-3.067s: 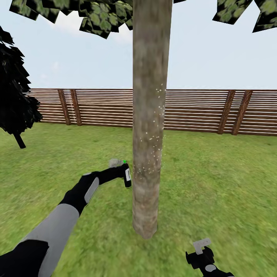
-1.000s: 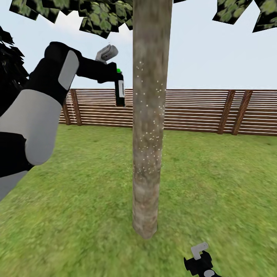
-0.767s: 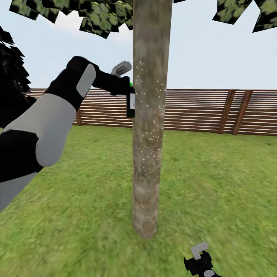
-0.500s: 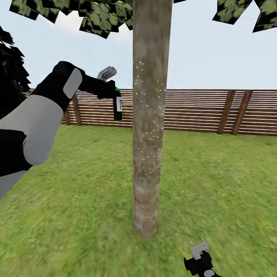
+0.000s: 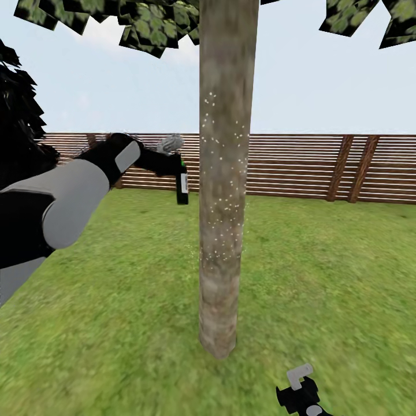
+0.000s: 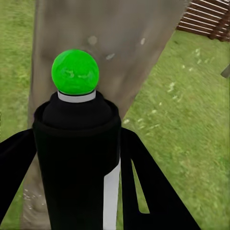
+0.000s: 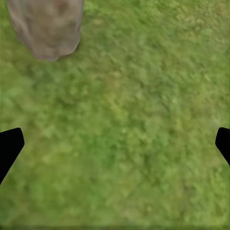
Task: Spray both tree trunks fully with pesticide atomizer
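Note:
A thick grey-brown tree trunk (image 5: 222, 190) stands straight ahead on the lawn, with white pesticide (image 5: 222, 150) specks dotted over its bark from chest height to well above the fence line. My left gripper (image 5: 179, 166) is shut on the pesticide atomizer (image 5: 182, 186), a dark upright bottle held just left of the trunk. In the left wrist view the atomizer (image 6: 76, 148) with its green dot sits between the black fingers (image 6: 143, 187), facing the trunk (image 6: 105, 33). My right gripper (image 5: 300, 386) hangs low and open over grass (image 7: 115, 146), near the trunk's base (image 7: 45, 26).
A brown slatted fence (image 5: 323, 167) runs across behind the tree. A dark narrow tree (image 5: 17, 133) stands at the far left. Leafy canopy (image 5: 144, 23) hangs overhead. Open lawn (image 5: 323, 271) spreads right of the trunk.
The left arm swung the atomizer up from low beside the trunk to above fence height, then lowered it to fence level. White specks now reach higher up the trunk. The right arm barely moved.

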Controlling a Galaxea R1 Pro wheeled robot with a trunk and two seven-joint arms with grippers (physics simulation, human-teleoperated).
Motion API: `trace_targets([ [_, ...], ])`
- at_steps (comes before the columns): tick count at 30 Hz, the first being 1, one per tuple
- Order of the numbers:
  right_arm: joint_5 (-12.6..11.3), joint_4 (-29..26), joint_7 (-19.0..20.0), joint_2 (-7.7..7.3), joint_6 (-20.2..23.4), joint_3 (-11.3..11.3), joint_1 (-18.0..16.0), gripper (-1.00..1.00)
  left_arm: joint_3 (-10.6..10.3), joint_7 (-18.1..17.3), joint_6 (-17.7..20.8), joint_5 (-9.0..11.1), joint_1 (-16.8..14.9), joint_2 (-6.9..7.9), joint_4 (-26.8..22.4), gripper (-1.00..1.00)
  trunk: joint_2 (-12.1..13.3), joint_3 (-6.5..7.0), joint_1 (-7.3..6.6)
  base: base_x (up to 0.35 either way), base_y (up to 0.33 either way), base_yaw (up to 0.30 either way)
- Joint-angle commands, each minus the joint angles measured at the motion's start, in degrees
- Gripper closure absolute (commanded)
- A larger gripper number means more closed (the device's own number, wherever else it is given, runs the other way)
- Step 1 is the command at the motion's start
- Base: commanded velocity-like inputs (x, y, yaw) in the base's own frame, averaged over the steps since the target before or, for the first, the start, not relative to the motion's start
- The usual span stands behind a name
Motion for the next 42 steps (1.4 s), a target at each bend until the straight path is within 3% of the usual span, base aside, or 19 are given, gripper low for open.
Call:
trace_targets([
  [1,0.0,0.0,0.0,0.00,0.0,0.0,0.0,-1.00,0.2,0.0,-1.0,0.2,0.0,-0.02,0.8,1.00,0.0,0.01,0.00,0.000,0.000,0.000],
  [8,0.0,0.0,0.0,0.00,0.0,0.0,0.0,-1.00,0.3,0.0,-3.2,0.1,0.1,-0.06,3.0,1.00,0.0,0.01,0.00,0.000,0.000,0.000],
  [13,0.0,0.0,0.0,0.00,0.0,0.0,0.0,-1.00,0.1,-0.2,-8.9,0.1,0.2,-0.14,3.1,1.00,0.0,0.01,0.00,0.000,0.000,0.000],
  [14,0.0,0.0,0.0,0.00,0.0,0.0,0.0,-1.00,0.1,-0.2,-11.6,-0.2,0.3,-0.15,3.2,1.00,0.0,0.01,0.00,0.000,0.000,0.000],
  [17,0.0,0.0,0.0,0.00,0.0,0.0,0.0,-1.00,0.1,-0.3,-14.2,-2.0,0.5,-0.16,3.2,1.00,0.0,0.01,0.00,0.000,0.000,0.000],
  [19,0.0,0.0,0.0,-0.05,0.0,0.0,0.0,-1.00,0.0,-0.4,-17.8,-5.0,1.7,-0.80,3.2,1.00,0.0,0.01,0.00,0.000,0.000,0.000],
  [23,0.1,0.0,0.0,-0.08,0.0,0.0,0.0,-1.00,0.0,-0.8,-22.5,-9.1,5.0,-1.33,3.2,1.00,0.0,0.01,0.00,0.000,0.000,0.000],
  [25,0.1,0.0,0.0,-0.09,0.0,-0.1,0.0,-1.00,0.0,-1.0,-24.7,-9.5,5.9,-1.36,3.2,1.00,0.0,0.01,0.00,0.000,0.000,0.000],
  [34,0.1,0.0,0.0,-0.09,0.0,0.0,0.0,-1.00,0.0,-1.3,-26.0,-9.7,7.4,-1.42,3.3,1.00,0.0,0.01,0.00,-0.130,0.015,0.000],
  [38,0.0,0.0,0.0,-0.09,0.0,0.0,0.0,-1.00,0.0,-7.1,-26.0,-9.7,8.2,-1.44,3.3,1.00,0.0,0.01,0.00,-0.012,0.000,0.000],
  [42,0.1,0.0,0.0,-0.09,0.0,0.0,0.0,-1.00,0.1,-8.0,-26.0,-9.7,8.3,-1.40,3.3,1.00,0.0,0.01,0.00,0.000,0.000,0.000],
])
